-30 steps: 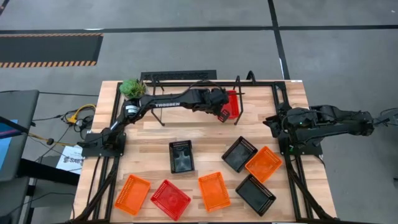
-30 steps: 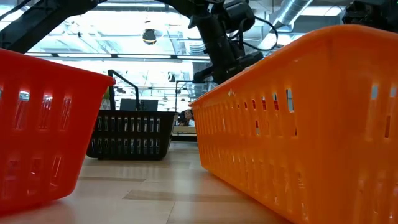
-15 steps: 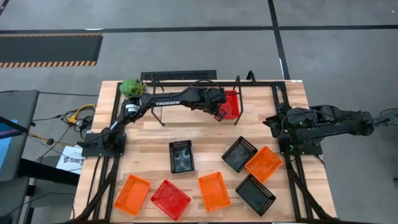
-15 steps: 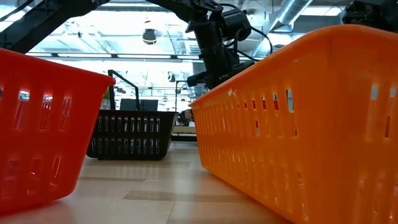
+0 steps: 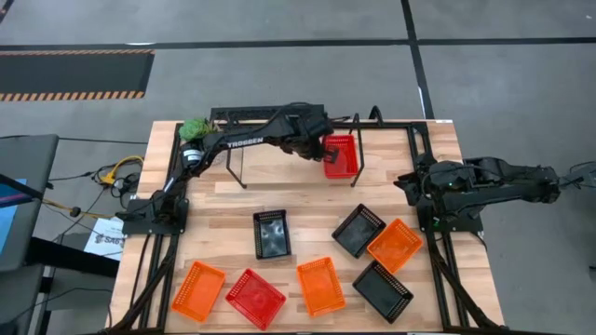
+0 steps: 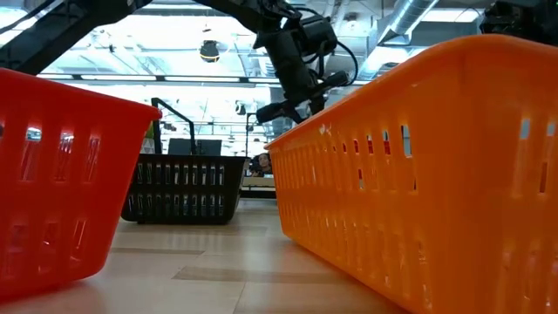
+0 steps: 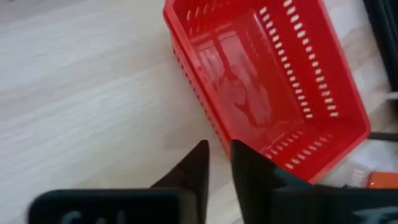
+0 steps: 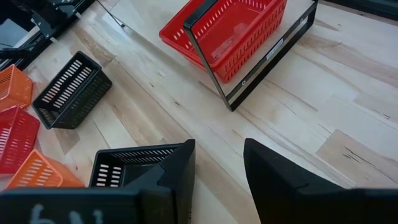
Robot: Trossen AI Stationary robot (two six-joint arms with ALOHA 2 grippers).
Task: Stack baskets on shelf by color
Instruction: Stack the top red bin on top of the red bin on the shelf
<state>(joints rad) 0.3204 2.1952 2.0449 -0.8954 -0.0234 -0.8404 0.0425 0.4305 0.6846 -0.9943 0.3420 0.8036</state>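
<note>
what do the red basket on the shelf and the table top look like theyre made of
Red basket: likely moulded plastic, with a glossy sheen and even rows of slots in its walls. Table top: looks like light wood in joined planks, with visible grain and a matte finish.

Your widest open lane is the bare strip of tabletop [image 5: 298, 197] between the shelf [image 5: 279, 140] and the loose baskets, running clear from one arm base to the other. Further forward, seven baskets crowd the front half: the black basket [image 5: 271, 233] stands alone mid-table with room on both sides, while the black, orange and black cluster [image 5: 382, 251] by the right arm sits nearly touching. The front row [image 5: 256, 290] leaves only narrow gaps. On the shelf board, the red basket [image 5: 340, 155] fills the right end; the left arm hangs over the middle. The plant pot [image 5: 195, 129] blocks the back left corner.
</note>
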